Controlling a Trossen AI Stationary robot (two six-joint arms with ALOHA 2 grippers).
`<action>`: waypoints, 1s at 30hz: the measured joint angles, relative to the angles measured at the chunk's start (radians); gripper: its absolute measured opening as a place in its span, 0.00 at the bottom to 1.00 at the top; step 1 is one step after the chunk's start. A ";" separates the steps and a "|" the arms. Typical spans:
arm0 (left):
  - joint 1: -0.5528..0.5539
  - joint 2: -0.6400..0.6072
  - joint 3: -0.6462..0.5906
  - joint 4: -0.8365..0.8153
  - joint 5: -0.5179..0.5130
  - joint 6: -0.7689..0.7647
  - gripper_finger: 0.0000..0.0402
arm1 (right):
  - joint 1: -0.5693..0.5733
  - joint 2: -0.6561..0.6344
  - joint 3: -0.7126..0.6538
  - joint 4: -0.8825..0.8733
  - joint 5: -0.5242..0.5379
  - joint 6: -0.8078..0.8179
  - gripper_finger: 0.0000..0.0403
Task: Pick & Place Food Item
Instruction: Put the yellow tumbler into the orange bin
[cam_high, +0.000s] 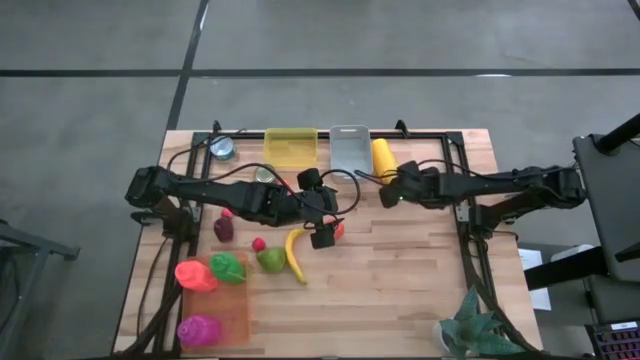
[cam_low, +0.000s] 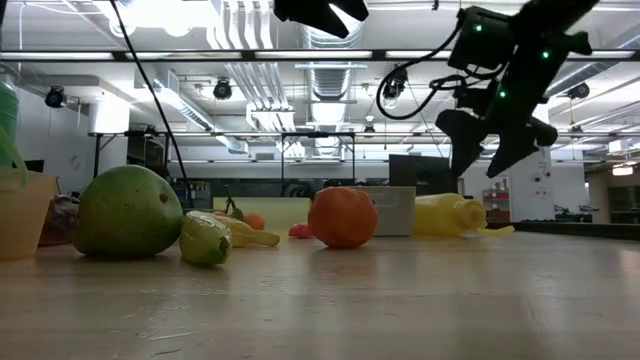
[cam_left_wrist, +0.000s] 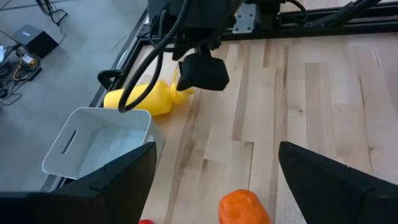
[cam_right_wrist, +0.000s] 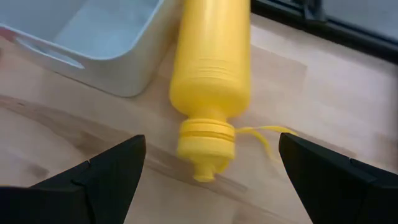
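Observation:
A yellow squeeze bottle (cam_right_wrist: 212, 68) lies on its side at the table's far edge, its capped nozzle (cam_right_wrist: 205, 149) toward my right gripper (cam_right_wrist: 211, 140). That gripper (cam_high: 388, 193) hovers open above and just near of the bottle (cam_high: 384, 158), its fingers standing on either side of the nozzle end without touching it. My left gripper (cam_high: 323, 238) hangs open over the table's middle, above an orange fruit (cam_left_wrist: 244, 206) that rests on the wood. In the low view the right gripper (cam_low: 490, 140) shows raised over the bottle (cam_low: 450, 215).
A white bin (cam_high: 350, 148) stands beside the bottle, with a yellow bin (cam_high: 291, 146) left of it. A banana (cam_high: 296, 255), a green pear (cam_high: 270, 260), a purple fruit (cam_high: 224, 228) and toys on an orange mat (cam_high: 240, 318) lie at the near left. A plant (cam_high: 475, 330) stands near right.

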 joint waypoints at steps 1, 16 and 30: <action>0.000 0.000 0.000 0.000 0.000 0.000 0.85 | 0.000 -0.007 -0.022 0.028 0.001 -0.001 0.90; 0.000 0.000 0.000 0.000 0.000 0.000 0.85 | 0.000 -0.018 -0.231 0.372 0.065 -0.069 0.90; 0.000 0.000 0.000 0.000 0.000 0.000 0.85 | -0.002 -0.018 -0.306 0.481 0.072 -0.081 0.90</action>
